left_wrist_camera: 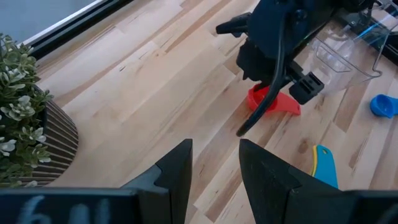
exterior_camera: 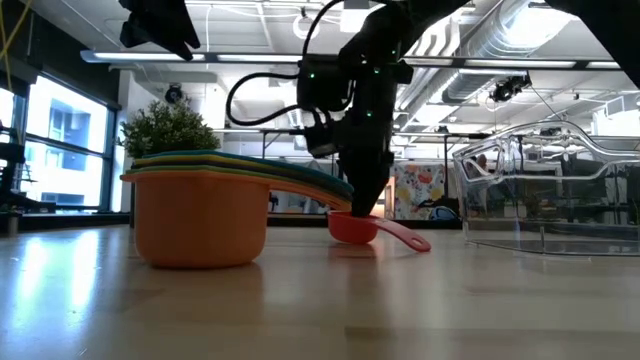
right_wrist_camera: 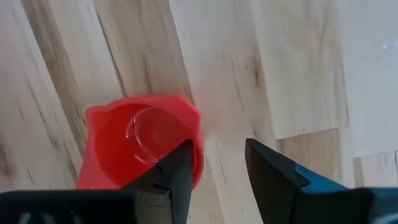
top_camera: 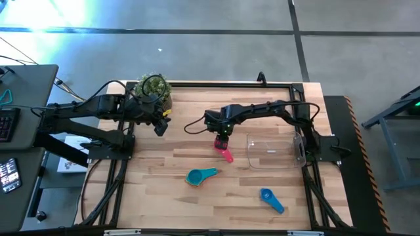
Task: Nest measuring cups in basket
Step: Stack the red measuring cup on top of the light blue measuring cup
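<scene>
Right gripper (top_camera: 223,143), jaws apart, seemingly straddles the red cup (right_wrist_camera: 140,149) rim, hiding its bowl overhead.

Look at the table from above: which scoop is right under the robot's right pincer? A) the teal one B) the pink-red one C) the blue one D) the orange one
B: seen from above, the right pincer hangs over the pink-red scoop beside the clear tub, while the teal scoop and the blue scoop lie farther off on the table.
</scene>
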Tool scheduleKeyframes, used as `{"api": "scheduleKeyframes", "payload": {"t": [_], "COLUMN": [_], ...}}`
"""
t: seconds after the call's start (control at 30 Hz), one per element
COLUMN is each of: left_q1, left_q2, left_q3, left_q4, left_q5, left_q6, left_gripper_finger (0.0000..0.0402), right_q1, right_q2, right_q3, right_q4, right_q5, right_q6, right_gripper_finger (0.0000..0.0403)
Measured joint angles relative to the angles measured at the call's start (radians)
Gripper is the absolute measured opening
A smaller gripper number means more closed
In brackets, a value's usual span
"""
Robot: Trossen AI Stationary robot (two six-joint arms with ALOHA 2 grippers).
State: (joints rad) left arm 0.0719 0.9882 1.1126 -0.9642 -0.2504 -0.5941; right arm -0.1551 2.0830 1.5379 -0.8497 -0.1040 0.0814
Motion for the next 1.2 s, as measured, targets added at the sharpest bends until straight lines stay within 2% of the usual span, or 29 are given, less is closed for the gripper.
{"api": "scheduleKeyframes", "payload": {"t": [0.13, 0.43, 0.87, 1.2], "left_q1": [0.0, 0.0, 0.0, 0.0], "left_q2": [0.0, 0.0, 0.0, 0.0], "left_q3": [0.0, 0.0, 0.0, 0.0], "left_q4": [0.0, 0.0, 0.0, 0.0], "left_q5": [0.0, 0.0, 0.0, 0.0], "left_q6": [0.0, 0.002, 0.003, 0.003], "left_gripper_finger": [0.0122, 0.0122, 0.0122, 0.0122], "right_q1": [0.0, 0.0, 0.002, 0.046], "right_q2": [0.0, 0.0, 0.0, 0.0], "right_q3": [0.0, 0.0, 0.095, 0.3], "right_q4": [0.001, 0.001, -0.083, -0.224], "right_q5": [0.0, -0.001, -0.001, -0.013], "right_q6": [0.018, 0.048, 0.005, -0.159], "right_gripper_finger": [0.0118, 0.0009, 0.0002, 0.0001]}}
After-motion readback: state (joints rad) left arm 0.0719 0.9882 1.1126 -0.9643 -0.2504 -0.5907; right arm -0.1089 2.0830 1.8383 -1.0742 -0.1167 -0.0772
